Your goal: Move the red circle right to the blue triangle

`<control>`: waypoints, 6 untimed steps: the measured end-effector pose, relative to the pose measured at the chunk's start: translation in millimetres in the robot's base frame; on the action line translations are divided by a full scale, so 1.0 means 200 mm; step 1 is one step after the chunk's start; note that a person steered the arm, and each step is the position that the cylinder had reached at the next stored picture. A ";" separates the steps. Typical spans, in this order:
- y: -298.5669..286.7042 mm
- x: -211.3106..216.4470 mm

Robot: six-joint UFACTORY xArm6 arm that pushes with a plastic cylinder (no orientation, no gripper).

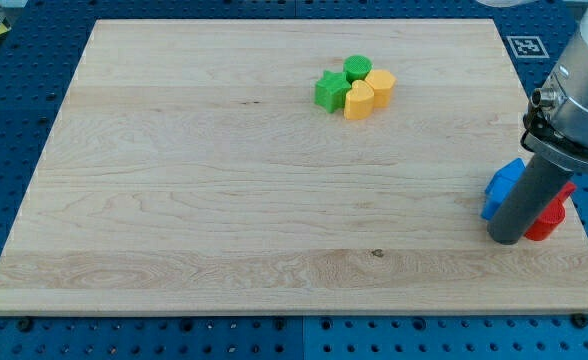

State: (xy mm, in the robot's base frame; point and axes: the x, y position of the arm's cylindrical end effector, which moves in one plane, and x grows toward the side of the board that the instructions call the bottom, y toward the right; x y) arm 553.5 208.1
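A blue block (500, 187), its shape partly hidden, lies near the board's right edge. A red block (551, 217), rounded at its lower end, lies just to its right, by the board's edge. My rod stands between them and covers part of both. My tip (507, 240) rests on the board at the lower side of the pair, touching or nearly touching both. I cannot tell whether the red and blue blocks touch behind the rod.
A cluster sits at the board's top middle: a green star (328, 91), a green circle (357, 68), a yellow hexagon (380, 84) and a yellow heart (359, 101). The wooden board (224, 200) lies on a blue pegboard table.
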 end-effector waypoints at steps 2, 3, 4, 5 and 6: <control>0.14 0.15; 0.22 -0.04; 0.23 -0.24; 0.23 -0.28; 0.23 -0.19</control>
